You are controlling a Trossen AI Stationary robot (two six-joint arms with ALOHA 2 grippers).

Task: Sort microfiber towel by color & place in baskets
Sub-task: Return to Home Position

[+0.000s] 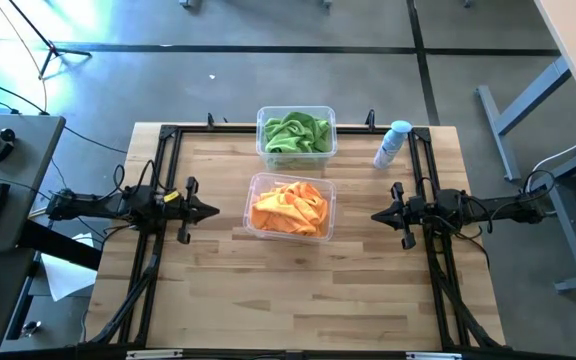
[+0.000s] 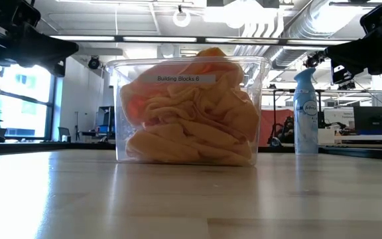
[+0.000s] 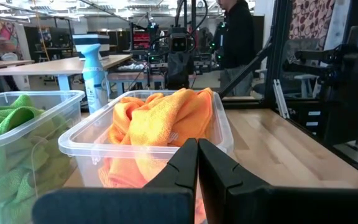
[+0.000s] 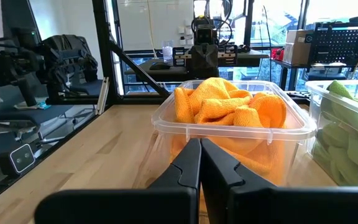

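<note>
Green-towel basket cut off at left wrist view's edge, in low view hidden behind orange-towel basket.

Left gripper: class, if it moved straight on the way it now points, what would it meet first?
Most likely the basket holding the orange towels: it sits straight ahead of the shut left gripper. Height is unclear; it might meet the rim.

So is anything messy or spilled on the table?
Nothing stands out. The orange towels fill the near basket, the green towels the far basket, no colours mixed, and the spray bottle stands upright.
</note>
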